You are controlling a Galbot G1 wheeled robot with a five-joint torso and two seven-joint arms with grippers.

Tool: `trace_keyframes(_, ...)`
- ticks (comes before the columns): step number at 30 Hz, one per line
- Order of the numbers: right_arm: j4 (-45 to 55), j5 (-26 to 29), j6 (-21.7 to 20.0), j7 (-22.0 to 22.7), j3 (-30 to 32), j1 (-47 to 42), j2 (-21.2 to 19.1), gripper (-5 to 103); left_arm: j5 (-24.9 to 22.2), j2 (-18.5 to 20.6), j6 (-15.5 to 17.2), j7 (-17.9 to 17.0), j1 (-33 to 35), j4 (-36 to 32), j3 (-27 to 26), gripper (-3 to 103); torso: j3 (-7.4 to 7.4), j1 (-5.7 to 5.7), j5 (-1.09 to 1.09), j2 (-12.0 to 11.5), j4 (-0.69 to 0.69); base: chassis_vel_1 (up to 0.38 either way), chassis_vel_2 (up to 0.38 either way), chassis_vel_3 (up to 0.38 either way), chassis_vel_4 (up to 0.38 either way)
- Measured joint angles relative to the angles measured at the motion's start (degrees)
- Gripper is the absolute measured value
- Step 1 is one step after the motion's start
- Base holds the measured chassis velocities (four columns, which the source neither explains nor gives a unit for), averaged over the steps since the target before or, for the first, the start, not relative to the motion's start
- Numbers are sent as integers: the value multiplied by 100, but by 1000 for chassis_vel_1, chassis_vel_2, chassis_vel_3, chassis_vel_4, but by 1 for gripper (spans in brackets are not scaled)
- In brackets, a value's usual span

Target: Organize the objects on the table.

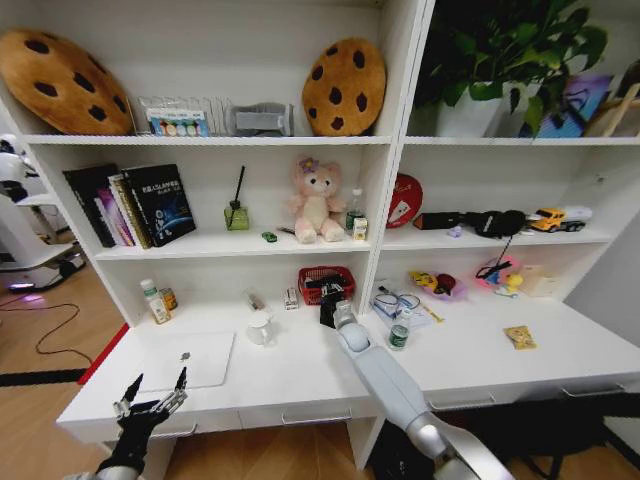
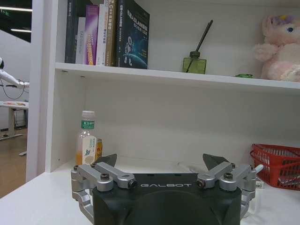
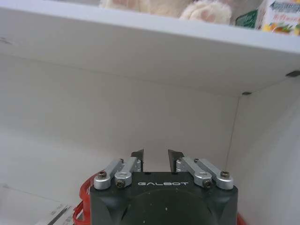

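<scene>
Right gripper (image 1: 328,300) over red basket (image 1: 325,283); its contents cannot be told.
Its fingers stand narrowly apart; left gripper (image 1: 155,392), fingers spread, hangs at table (image 1: 300,375) front edge beside laptop (image 1: 190,360).

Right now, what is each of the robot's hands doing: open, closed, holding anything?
Left hand: open, empty, at the long white desk's front edge.
Right hand: narrowly open, holding nothing, over the red wire basket.

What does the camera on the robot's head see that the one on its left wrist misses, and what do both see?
Head view alone: the silver-white laptop on the long white desk, the right gripper over the red basket, two cookie cushions. Left wrist view alone: the left gripper close up, fingers spread wide. Both: the books, green diffuser bottle, pink teddy bear, red basket.
</scene>
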Motion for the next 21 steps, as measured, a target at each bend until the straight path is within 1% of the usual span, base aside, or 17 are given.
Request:
trace_keyframes(1, 0, 0, 0, 0, 0, 0, 0, 29, 0, 0, 0, 0, 0, 0, 0, 100, 0, 0, 0, 0, 0, 0, 0, 0, 0)
trace_keyframes(4, 645, 209, -307, 135, 3, -247, -183, 46, 0, 0, 0, 0, 0, 0, 0, 100, 0, 0, 1, 0, 0, 0, 0, 0, 0)
trace_keyframes(5, 645, 209, -307, 135, 3, -247, -183, 46, 0, 0, 0, 0, 0, 0, 0, 100, 0, 0, 1, 0, 0, 0, 0, 0, 0)
trace_keyframes(7, 1072, 332, -402, 333, 7, -461, -308, 57, 0, 0, 0, 0, 0, 0, 0, 100, 0, 0, 1, 0, 0, 0, 0, 0, 0)
trace_keyframes(8, 1242, 365, -461, 430, 19, -554, -356, 57, 0, 0, 0, 0, 0, 0, 0, 100, 0, 0, 1, 0, 1, 0, 0, 0, 0)
trace_keyframes(9, 1562, 437, -623, 593, 43, -745, -451, 62, 0, 0, 0, 0, 0, 0, 0, 100, 0, 0, 0, 0, 2, 0, 0, 0, 0)
trace_keyframes(10, 1562, 437, -623, 593, 43, -745, -451, 62, 0, 0, 0, 0, 0, 0, 0, 100, 0, 0, 0, 0, 2, 0, 0, 0, 0)
trace_keyframes(11, 2001, 597, -876, 779, 64, -1014, -587, 67, 0, 0, 0, 0, 0, 0, 0, 100, 0, 0, 2, 0, 2, 0, 0, 0, 0)
trace_keyframes(12, 2492, 851, -1172, 970, 86, -1315, -720, 73, 0, 0, 1, 1, -1, 0, 1, 100, 0, 0, 2, 0, -2, 0, 0, 0, 0)
trace_keyframes(13, 2492, 851, -1172, 970, 86, -1315, -720, 73, 0, 0, 1, 1, -1, 0, 1, 100, 0, 0, 2, 0, -2, 0, 0, 0, 0)
trace_keyframes(14, 3014, 1187, -1474, 1160, 115, -1635, -889, 79, 0, 0, 1, 1, 0, 0, 1, 100, -1, 0, 2, 1, -2, 0, 0, 0, 0)
trace_keyframes(16, 3560, 1514, -1790, 1323, 176, -2059, -1088, 89, 0, 0, 0, -1, 0, 0, -1, 100, -1, -1, 0, 1, -2, 0, 0, 0, 0)
trace_keyframes(17, 3560, 1514, -1790, 1323, 176, -2059, -1088, 89, 0, 0, 0, -1, 0, 0, -1, 100, -1, -1, 0, 1, -2, 0, 0, 0, 0)
trace_keyframes(18, 3756, 1687, -2012, 1405, 255, -2292, -1181, 94, 0, 0, 0, 0, 0, 0, 0, 100, -1, -2, 0, 2, -2, 0, 0, 0, 0)
trace_keyframes(19, 3795, 1761, -2110, 1447, 297, -2378, -1204, 97, 0, 0, 0, 0, 0, 0, 0, 100, -2, -2, 0, 2, -1, 0, 0, 0, 0)
trace_keyframes(20, 3774, 1863, -2229, 1506, 358, -2464, -1218, 99, 0, 0, 0, 0, 0, 0, 0, 100, -1, -2, 1, 1, -1, 0, 0, 0, 0)
trace_keyframes(21, 3774, 1863, -2229, 1506, 358, -2464, -1218, 99, 0, 0, 0, 0, 0, 0, 0, 100, -1, -2, 1, 1, -1, 0, 0, 0, 0)
